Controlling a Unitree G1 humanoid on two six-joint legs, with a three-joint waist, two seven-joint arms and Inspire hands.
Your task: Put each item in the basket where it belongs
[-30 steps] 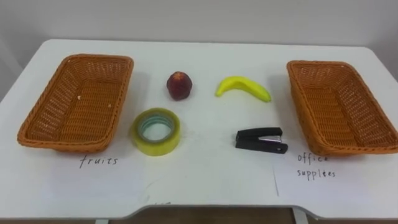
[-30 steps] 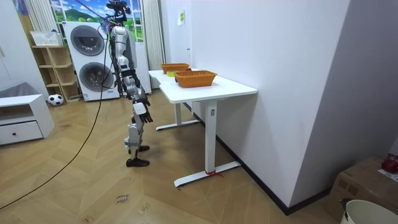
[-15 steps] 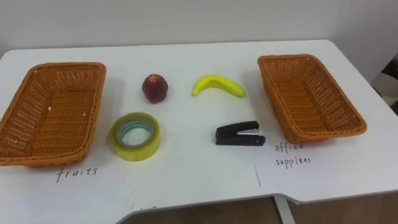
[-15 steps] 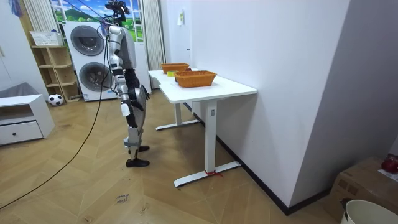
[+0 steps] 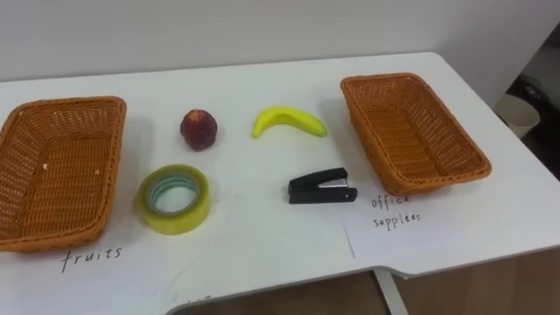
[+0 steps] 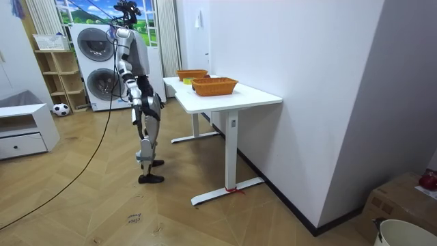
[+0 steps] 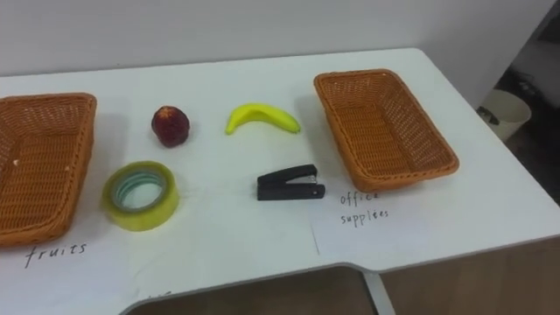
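Dark red round peach (image 5: 199,129) and curved yellow banana (image 5: 289,121) lie loose on the white desk (image 5: 254,241), banana at 3 o'clock of the peach. Yellow-green tape roll (image 5: 174,199) at 7 o'clock of the peach, black stapler (image 5: 321,186) at 5 o'clock of the banana. Brown wicker basket (image 5: 112,157) at 9 o'clock, second brown wicker basket (image 5: 359,122) at 3 o'clock, nothing in either. Robot stands facing the desk; robot hands (image 6: 143,106) low by its waist, apart or together: cannot tell.

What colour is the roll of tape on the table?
The roll of tape is yellow, greenish inside; the left eye view shows it best.
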